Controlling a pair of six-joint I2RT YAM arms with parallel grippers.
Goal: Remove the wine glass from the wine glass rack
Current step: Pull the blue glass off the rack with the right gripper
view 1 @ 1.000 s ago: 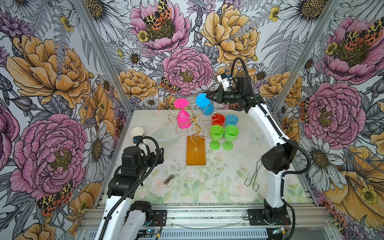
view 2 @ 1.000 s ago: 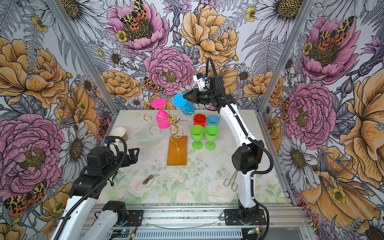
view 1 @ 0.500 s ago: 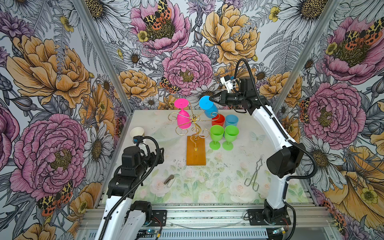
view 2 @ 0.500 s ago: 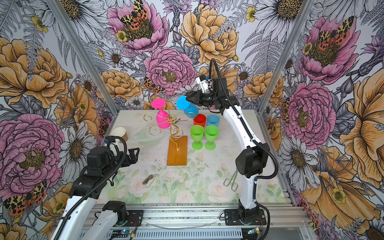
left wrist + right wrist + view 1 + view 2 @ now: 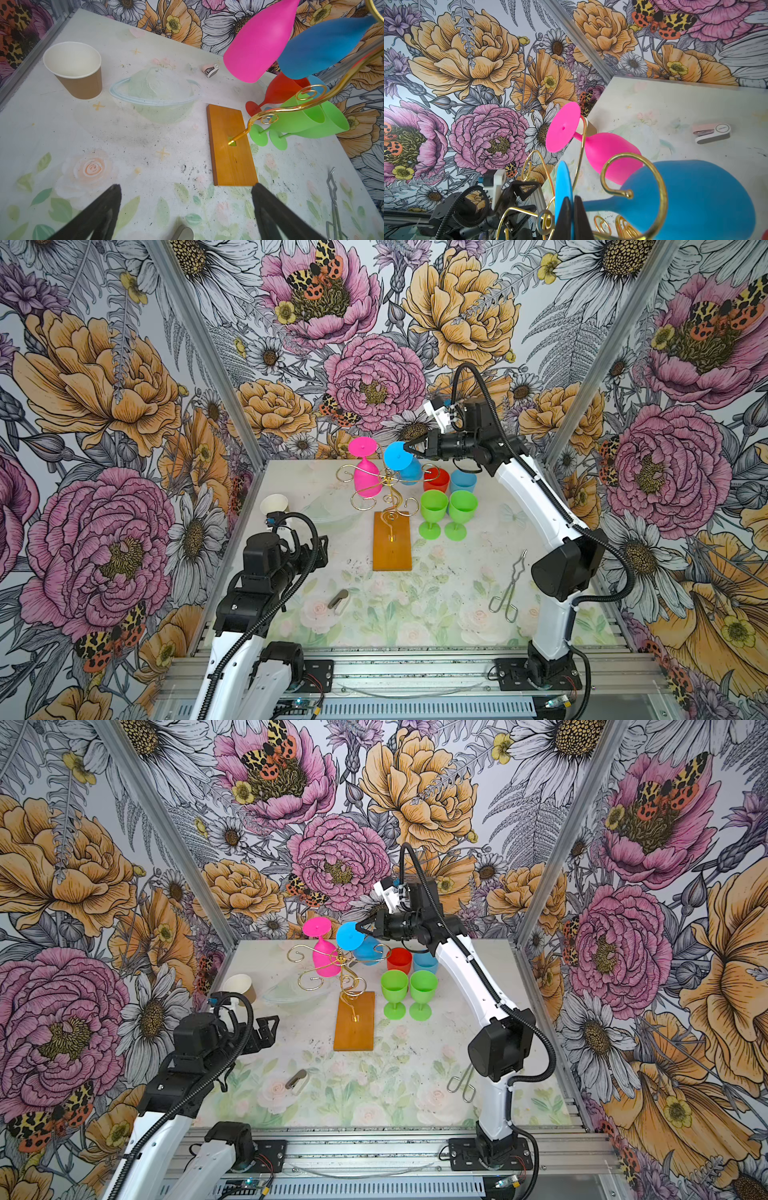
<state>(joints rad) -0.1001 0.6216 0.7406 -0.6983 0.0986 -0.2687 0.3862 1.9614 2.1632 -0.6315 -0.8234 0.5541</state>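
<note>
A: Flowered walls, painted bench [image 5: 449, 605]; is the blue glass [image 5: 397, 456] off the rack [image 5: 392, 547]?
B: Not yet, I'd say. The right hand [image 5: 411, 446] is pinched tight on its foot, but the stem looks to sit inside a rack curl, beside the pink glass [image 5: 366, 481].
A: And the left hand [image 5: 185, 199]?
B: Spread wide, empty, in front of the rack. Lifting clear and setting down remain.

My right claw [image 5: 572, 199]: finger bases cut by frame. Blue glass [image 5: 695, 199] bowl beyond claw cropped. Tongs [image 5: 457, 1085] near right arm's base, half behind elbow [image 5: 498, 1048] in top right view.
</note>
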